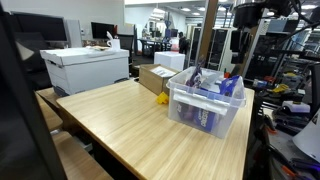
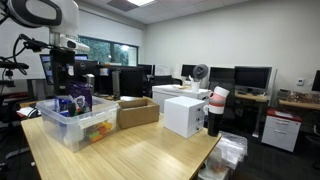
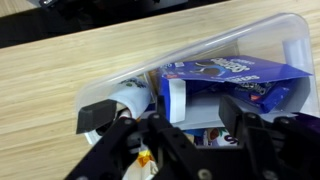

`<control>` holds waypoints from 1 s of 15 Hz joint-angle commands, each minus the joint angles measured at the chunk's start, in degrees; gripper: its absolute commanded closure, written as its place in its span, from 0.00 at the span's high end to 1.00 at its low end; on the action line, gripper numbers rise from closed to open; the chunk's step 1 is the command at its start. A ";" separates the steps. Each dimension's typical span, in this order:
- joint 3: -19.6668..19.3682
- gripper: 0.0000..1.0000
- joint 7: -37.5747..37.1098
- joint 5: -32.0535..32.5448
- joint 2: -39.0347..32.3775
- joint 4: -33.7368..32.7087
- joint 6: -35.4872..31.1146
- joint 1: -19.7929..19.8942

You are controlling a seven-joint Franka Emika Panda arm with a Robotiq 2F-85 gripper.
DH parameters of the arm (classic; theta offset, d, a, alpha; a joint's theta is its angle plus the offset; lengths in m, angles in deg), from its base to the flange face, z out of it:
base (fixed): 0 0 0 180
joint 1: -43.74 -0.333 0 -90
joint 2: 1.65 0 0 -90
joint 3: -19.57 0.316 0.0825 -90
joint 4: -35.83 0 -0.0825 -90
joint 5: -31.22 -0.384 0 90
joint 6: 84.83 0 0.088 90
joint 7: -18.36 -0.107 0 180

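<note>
My gripper point(image 3: 195, 125) holds an item right above a clear plastic bin point(image 3: 290, 30) on a light wooden table point(image 3: 60, 70). The bin holds several snack packets. A blue packet point(image 3: 225, 70) lies on top, and a white bottle-like item point(image 3: 130, 100) lies at the bin's left end. In both exterior views the gripper point(image 1: 240, 45) point(image 2: 68, 68) is above the bin point(image 1: 205, 105) point(image 2: 75, 125). A blue and purple packet point(image 1: 215, 85) sticks up from the bin. My fingers touch the held item.
A cardboard box point(image 1: 155, 78) point(image 2: 138, 112) stands behind the bin, with a small yellow object point(image 1: 162, 99) next to it. A white box point(image 1: 85, 68) point(image 2: 185, 115) stands beyond the table. Desks, monitors and chairs fill the room behind.
</note>
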 commanded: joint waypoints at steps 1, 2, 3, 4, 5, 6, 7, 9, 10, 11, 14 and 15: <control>-0.31 0.34 2.72 -3.09 1.80 2.18 1.02 -1.54; -0.35 0.34 3.24 -3.41 1.93 2.67 1.36 -1.95; -0.18 0.34 3.43 -2.92 2.43 3.22 1.81 -2.01; -0.12 0.34 3.40 -2.66 2.56 3.42 2.05 -1.99; -0.06 0.34 3.37 -2.32 2.83 3.77 2.35 -1.86; -0.05 0.34 3.20 -2.41 3.08 3.97 2.58 -1.81; -0.03 0.34 3.21 -2.49 3.35 4.24 2.72 -1.84; -0.22 0.84 4.53 -2.79 3.73 4.91 0.78 -2.25; -0.23 0.86 5.85 -2.05 3.87 5.07 0.49 -2.39; -0.16 0.91 7.31 -0.77 3.92 5.00 1.10 -2.31; 2.86 1.00 7.14 0.16 -0.56 -1.26 -0.80 -3.76; 3.09 1.00 7.28 0.78 -1.08 -2.51 -1.20 -3.76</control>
